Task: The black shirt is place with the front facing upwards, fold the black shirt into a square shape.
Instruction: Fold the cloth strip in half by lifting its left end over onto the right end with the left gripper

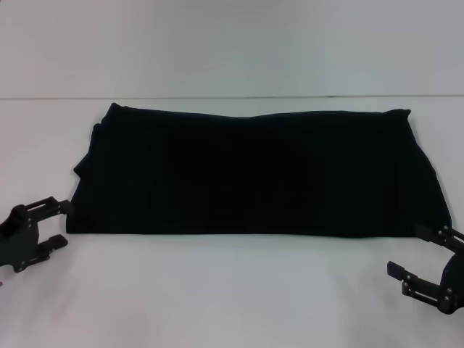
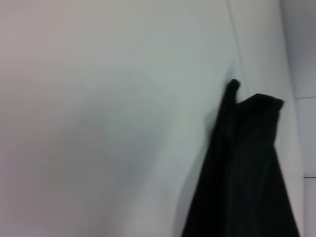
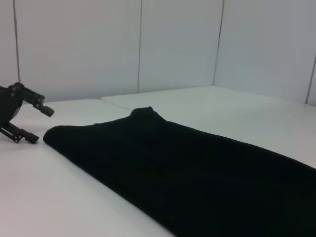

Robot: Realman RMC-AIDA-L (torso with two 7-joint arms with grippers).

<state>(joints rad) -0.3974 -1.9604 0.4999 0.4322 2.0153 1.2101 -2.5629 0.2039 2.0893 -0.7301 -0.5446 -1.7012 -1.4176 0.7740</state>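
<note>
Black shirt (image 1: 254, 174) folded into a wide band, flat on the white table (image 1: 232, 297); left gripper (image 1: 51, 226) just beside its near left corner, fingers spread, holding nothing; right gripper (image 1: 417, 250) at the near right corner, fingers apart, upper finger above the cloth edge.

The matte black metal left end effector (image 1: 43, 225) and right end effector (image 1: 420, 250) have thin, jointed, bar-shaped fingers with small screws.
</note>
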